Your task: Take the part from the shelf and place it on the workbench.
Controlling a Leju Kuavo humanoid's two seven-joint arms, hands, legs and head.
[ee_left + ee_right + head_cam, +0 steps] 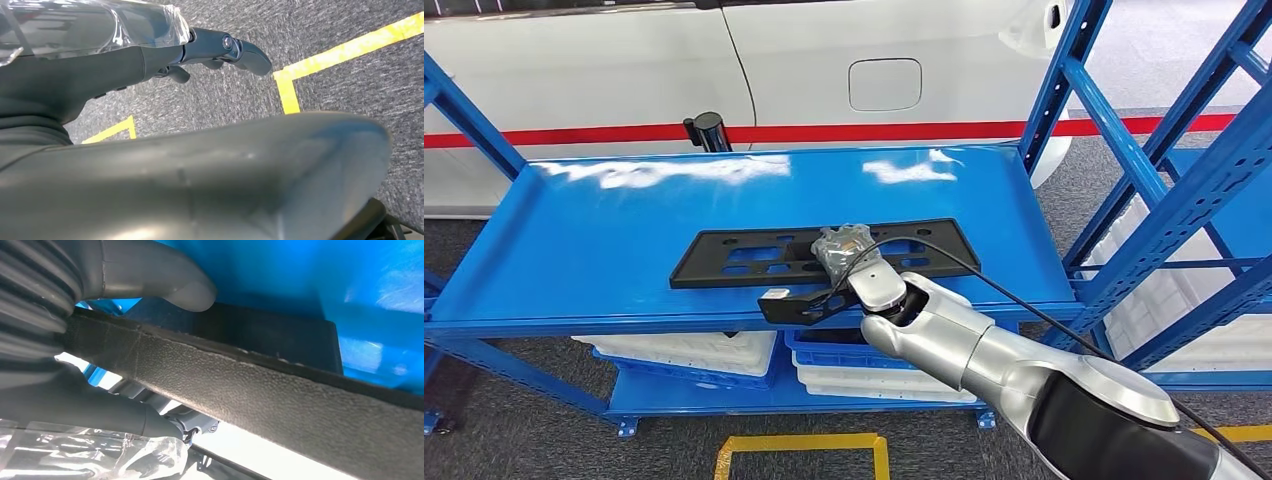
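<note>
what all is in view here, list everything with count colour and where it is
part: 1, black flat plate with cut-outs, on the top shelf near its front edge
shelf: 1 rack, blue, straight ahead; a second blue rack to the right
trays: several, white, stacked on the lower shelf
car: 1, white with a red barrier belt in front of it, behind the shelf
post: 1, black, behind the shelf
floor tape: yellow lines on grey carpet
right hand: 1, grey, at the part's front edge, thumb above and fingers below
left hand: 1, dark grey, hanging over the floor, holding nothing
</note>
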